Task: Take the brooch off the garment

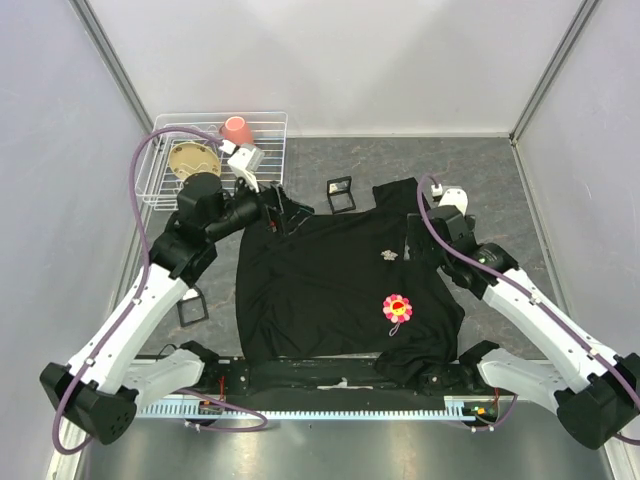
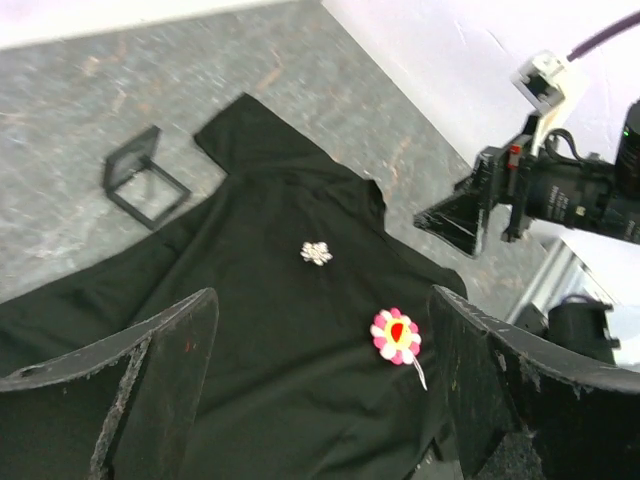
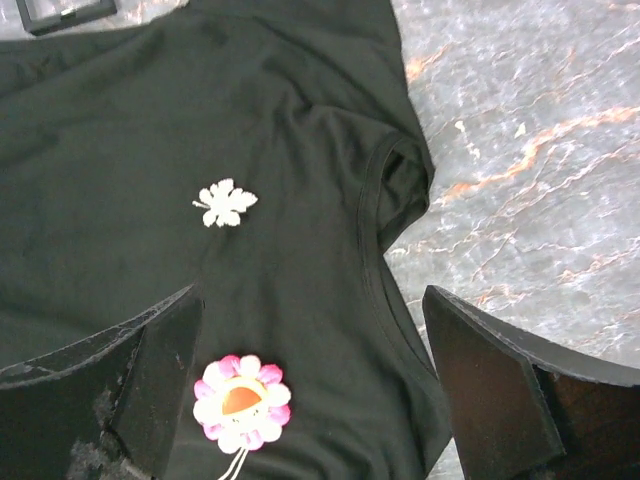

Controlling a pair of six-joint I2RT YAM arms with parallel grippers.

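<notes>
The black shirt [image 1: 320,290] lies spread flat on the table. A small silver leaf-shaped brooch [image 1: 385,255] is pinned on its chest, and a pink and white flower pin [image 1: 397,307] sits below it. My left gripper [image 1: 284,212] is open and empty, raised over the shirt's far left part. In its wrist view [image 2: 320,390] the leaf brooch [image 2: 316,253] and the flower [image 2: 396,335] lie ahead on the cloth [image 2: 270,330]. My right gripper [image 1: 425,242] is open and empty above the shirt's right edge. Its view [image 3: 315,400] shows the leaf brooch [image 3: 224,203] and the flower [image 3: 242,402].
A white wire rack [image 1: 270,125] at the back left holds a pink cup [image 1: 238,129] and a tan round dish [image 1: 193,158]. One small black square frame [image 1: 340,192] lies beyond the shirt and another [image 1: 192,307] lies left of it. Walls enclose three sides.
</notes>
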